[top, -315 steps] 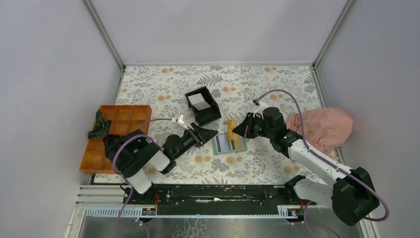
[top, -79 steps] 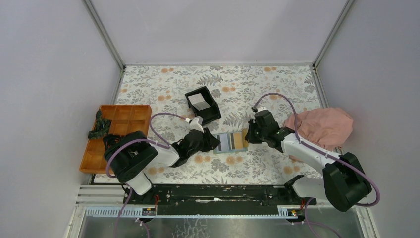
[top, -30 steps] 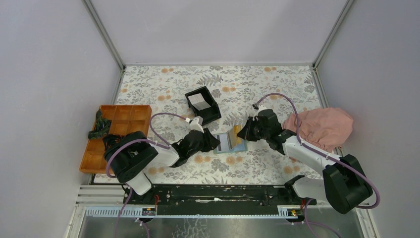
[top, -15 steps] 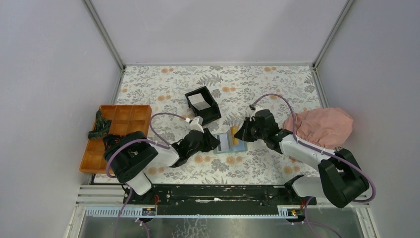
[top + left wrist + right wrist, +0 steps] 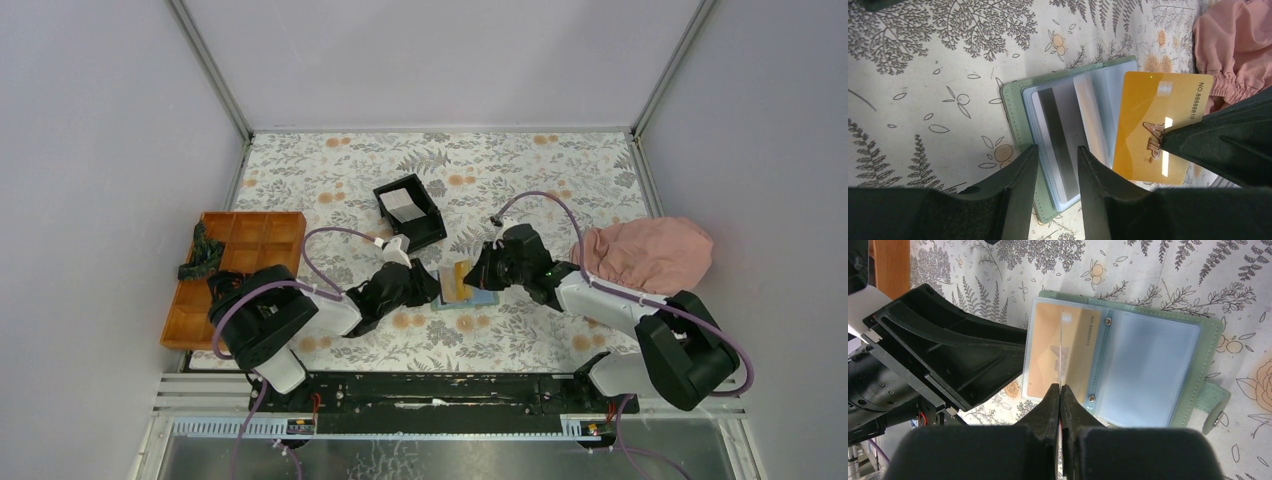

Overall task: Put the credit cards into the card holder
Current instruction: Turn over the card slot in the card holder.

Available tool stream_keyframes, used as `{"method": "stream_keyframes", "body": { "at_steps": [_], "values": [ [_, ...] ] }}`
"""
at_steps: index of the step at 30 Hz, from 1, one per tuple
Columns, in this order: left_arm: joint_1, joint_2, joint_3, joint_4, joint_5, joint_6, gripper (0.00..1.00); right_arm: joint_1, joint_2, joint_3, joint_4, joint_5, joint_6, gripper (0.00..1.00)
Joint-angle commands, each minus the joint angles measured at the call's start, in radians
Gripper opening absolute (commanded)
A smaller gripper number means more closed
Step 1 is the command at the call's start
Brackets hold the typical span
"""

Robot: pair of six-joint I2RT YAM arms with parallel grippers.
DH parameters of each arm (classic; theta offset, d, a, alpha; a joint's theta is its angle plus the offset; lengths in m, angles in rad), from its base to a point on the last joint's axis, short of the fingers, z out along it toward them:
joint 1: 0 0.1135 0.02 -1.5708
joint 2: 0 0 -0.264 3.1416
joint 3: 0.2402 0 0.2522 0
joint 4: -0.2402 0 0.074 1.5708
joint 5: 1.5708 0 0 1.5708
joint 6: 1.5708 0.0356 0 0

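Part-way thru: one card going in, more waiting.

Wallet (image 5: pixel 1010 110) is lying open on the bench (image 5: pixel 330 170) btwn the two arms. R jaws are pinching an orange card (image 5: pixel 1153 130) by its edge, holding it tilted just above the wallet's clear sleeves, not yet slid in. L jaws are sitting slightly parted over the wallet's near end w/ a sleeve showing in the gap; can't tell if they're pressing down. A grey striped card (image 5: pixel 1055 135) is sitting in a sleeve, so I'm judging at least one done. R wrist view is showing an orange face inside a sleeve, maybe a 2nd card or a reflection. A pale card (image 5: pixel 402 203) is lying in the black box (image 5: pixel 422 238), well apart, prob. left to do.
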Motion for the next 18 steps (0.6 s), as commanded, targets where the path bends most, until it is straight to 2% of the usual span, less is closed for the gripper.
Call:
{"method": "stream_keyframes", "body": {
  "at_steps": [1, 10, 18],
  "values": [
    [-0.005, -0.029, -0.026, -0.168, -0.06, 0.029, 0.42, 0.009, 0.026, 0.042, 0.045, 0.011, -0.002, 0.0],
    [-0.006, -0.154, -0.03, -0.344, -0.16, 0.043, 0.46, 0.012, 0.078, 0.025, 0.096, 0.0, 0.005, 0.0],
    [-0.005, -0.194, -0.025, -0.411, -0.197, 0.048, 0.5, 0.012, 0.103, 0.03, 0.11, -0.007, 0.004, 0.0]
  ]
}}
